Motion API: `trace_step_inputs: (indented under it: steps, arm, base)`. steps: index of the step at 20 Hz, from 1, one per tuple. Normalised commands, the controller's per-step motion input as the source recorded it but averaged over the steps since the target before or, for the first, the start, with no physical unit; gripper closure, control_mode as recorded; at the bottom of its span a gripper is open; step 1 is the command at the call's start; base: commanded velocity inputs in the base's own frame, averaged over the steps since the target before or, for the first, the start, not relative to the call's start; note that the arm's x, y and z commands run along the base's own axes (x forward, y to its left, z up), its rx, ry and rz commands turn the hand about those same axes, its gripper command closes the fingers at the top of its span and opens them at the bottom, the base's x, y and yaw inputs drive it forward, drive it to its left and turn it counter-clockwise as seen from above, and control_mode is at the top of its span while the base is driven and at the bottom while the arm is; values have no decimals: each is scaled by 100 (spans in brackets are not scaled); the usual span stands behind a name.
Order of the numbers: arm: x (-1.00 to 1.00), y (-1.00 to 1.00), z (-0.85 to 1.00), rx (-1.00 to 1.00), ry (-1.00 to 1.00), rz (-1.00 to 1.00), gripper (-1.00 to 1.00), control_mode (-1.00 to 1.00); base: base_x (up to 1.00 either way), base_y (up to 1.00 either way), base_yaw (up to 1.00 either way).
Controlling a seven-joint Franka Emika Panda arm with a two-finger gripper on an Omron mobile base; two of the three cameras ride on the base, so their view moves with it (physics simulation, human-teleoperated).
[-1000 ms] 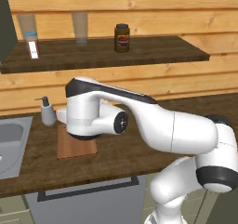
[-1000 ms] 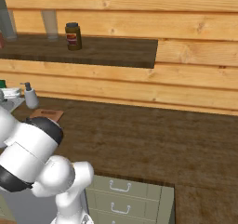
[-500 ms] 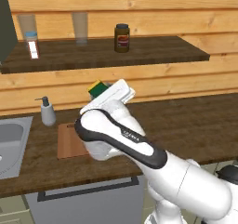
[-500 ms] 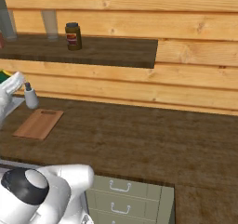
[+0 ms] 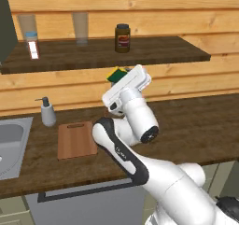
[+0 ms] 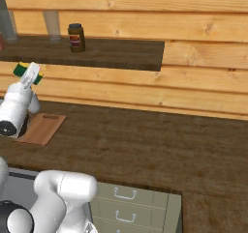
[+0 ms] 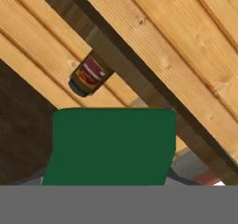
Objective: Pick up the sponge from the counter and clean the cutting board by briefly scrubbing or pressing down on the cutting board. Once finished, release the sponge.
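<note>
1. Wood-plank wall, dark bench [image 5: 196,121], sink [image 5: 11,142] left, jar [image 5: 122,38] on shelf [image 5: 154,51].
2. Jaws clenched on sponge [image 5: 116,73], raised near shelf; board [image 5: 76,139] bare.
3. Arm rose further since the last frame.

The small yellow sponge with a dark green scrubbing layer [image 5: 118,73] sits raised at centre frame, clamped in the hand [image 5: 122,77]. The flat light-brown wooden cutting board [image 5: 77,139] lies at left on the dark wood-grain counter [image 5: 196,126].
</note>
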Motion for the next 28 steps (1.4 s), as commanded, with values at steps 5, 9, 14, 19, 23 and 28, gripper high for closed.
trace_step_inputs:
  steps: [5, 9, 14, 19, 23, 28]
  arm:
    - [-4, -27, 39, 3, 90, -1, 100, -100]
    - [-1, 8, 18, 2, 91, 19, 100, -100]
    - [-91, -16, 94, -1, 11, 21, 100, -100]
    - [-18, 20, 6, -3, 53, 17, 100, -100]
    - [28, 39, -100, -23, 45, 20, 100, -100]
    - [71, 85, -100, -23, 41, 9, 100, -100]
  base:
    - [0, 0, 0]
    - [0, 0, 0]
    - [0, 0, 0]
    - [0, 0, 0]
    - [0, 0, 0]
    - [0, 0, 0]
